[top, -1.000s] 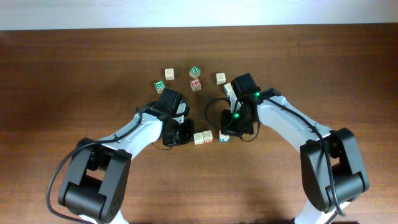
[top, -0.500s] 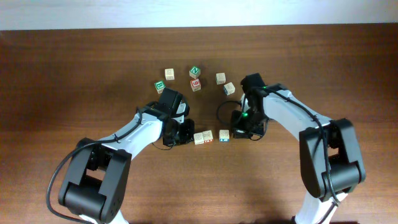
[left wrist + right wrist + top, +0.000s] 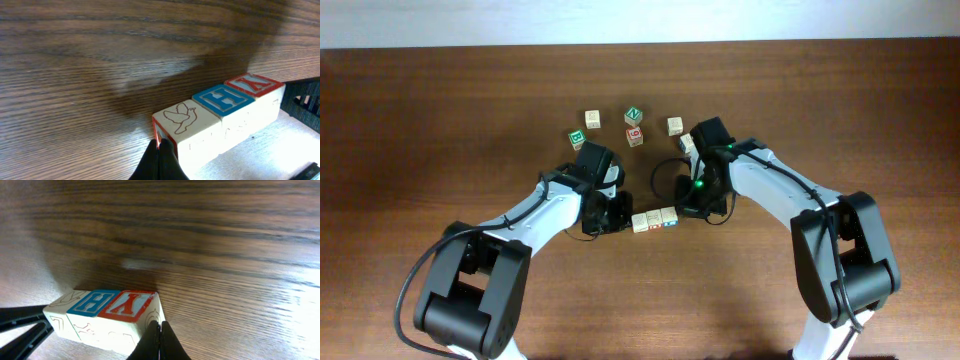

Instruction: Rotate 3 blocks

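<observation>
Blocks (image 3: 654, 219) sit edge-to-edge between pressed-together left end effector (image 3: 160, 161) and right end effector (image 3: 160, 341), bare table (image 3: 650, 295) nearer the robot.

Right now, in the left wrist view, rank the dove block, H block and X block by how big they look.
1. dove block
2. H block
3. X block
This is apparent size only. The dove block is nearest the camera and the X block farthest, so their real sizes may well match.
</observation>
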Controlling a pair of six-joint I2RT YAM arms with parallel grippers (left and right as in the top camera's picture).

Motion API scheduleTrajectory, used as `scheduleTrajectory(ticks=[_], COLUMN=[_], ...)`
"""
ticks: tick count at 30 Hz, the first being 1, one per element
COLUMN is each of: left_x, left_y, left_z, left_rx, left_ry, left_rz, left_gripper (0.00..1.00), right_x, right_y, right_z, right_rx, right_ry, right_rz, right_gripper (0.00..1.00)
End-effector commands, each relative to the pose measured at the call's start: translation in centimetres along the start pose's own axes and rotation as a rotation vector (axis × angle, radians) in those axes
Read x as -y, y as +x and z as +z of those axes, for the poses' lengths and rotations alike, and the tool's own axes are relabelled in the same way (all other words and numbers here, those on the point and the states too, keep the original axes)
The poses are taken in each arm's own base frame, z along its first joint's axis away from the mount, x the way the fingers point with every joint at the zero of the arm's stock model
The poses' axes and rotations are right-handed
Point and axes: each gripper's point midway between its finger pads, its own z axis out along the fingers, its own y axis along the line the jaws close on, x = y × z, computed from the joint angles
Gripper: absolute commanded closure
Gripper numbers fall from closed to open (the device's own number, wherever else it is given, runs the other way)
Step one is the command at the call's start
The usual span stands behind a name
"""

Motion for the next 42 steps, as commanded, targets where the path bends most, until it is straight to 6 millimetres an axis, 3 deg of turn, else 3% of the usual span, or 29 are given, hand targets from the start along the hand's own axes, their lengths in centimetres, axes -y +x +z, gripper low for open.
scheduleTrajectory(ticks=[1, 26, 30, 35, 42], left_x=[0.3, -0.9, -1.0, -1.0, -1.0], left_y=[0.0, 0.2, 0.3, 0.3, 0.2], left_z=[0.1, -0.6, -0.6, -0.6, -0.5], left_rx=[-0.008, -0.039, -0.041, -0.04, -0.037], left_ry=[0.019, 0.03, 0.025, 0.022, 0.023], left_rz=[0.013, 0.006, 0.004, 0.006, 0.007], left_gripper=[1.0, 1.0, 1.0, 1.0, 1.0], right_x=[-1.1, -1.1, -0.5, -0.6, -1.9], right_y=[0.7, 1.5, 1.8, 1.7, 1.9], right_z=[0.6, 0.2, 1.4, 1.4, 0.9], right_rx=[-0.023, -0.068, -0.103, -0.105, -0.122], right_ry=[-0.038, -0.085, -0.079, -0.09, -0.189], right_rz=[-0.095, -0.135, -0.11, -0.106, -0.132], right_gripper=[0.96, 0.96, 0.96, 0.96, 0.96])
